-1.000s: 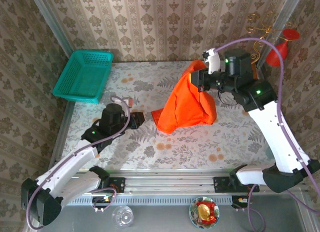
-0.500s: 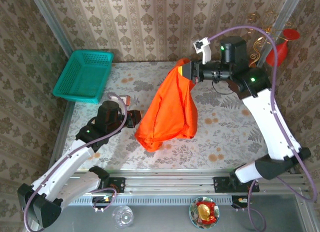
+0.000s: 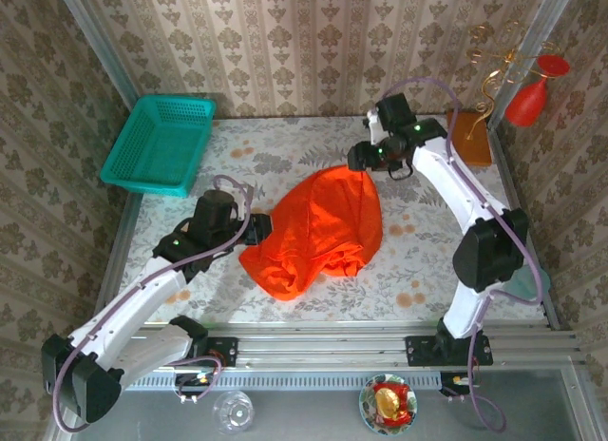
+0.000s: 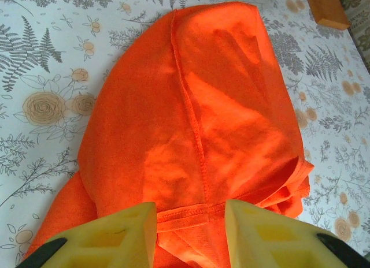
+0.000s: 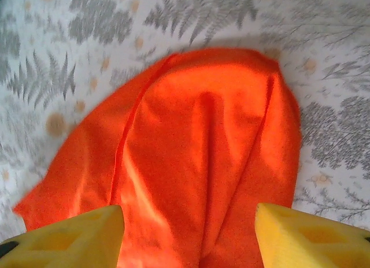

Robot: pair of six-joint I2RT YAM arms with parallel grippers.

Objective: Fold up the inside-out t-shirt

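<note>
Count: 1 inside-out t-shirt (image 3: 318, 234), 1 teal basket (image 3: 157, 142), 1 red vase (image 3: 528, 97), 1 brown-orange block (image 3: 471, 142), 2 grippers.

T-shirt: laid crumpled on the floral table (image 3: 427, 265), approx. centre, between the 2 arms. Plain orange-red cloth. 1 raised seam is seen running lengthwise in the left wrist view, w/ a stitched hem at the near end.

Basket: set at far-left corner, well apart from shirt. Block: laid flat at far-right edge of table. Vase: seen past the far-right corner, near the block.

Left gripper (image 3: 259, 227): placed at shirt's left edge. In the wrist view its yellow fingers (image 4: 110, 236) are held apart, moderate gap, w/ the hem lying in the gap. Nothing is clamped. Whether the pads touch the cloth cannot be told.

Right gripper (image 3: 359, 162): positioned at shirt's far end, next to the top fold. Its yellow fingers (image 5: 69, 236) are spread wide, approx. at opposite edges of the wrist view, w/ the cloth spread out beneath and between them. Nothing is gripped. Contact w/ the cloth cannot be told.
</note>
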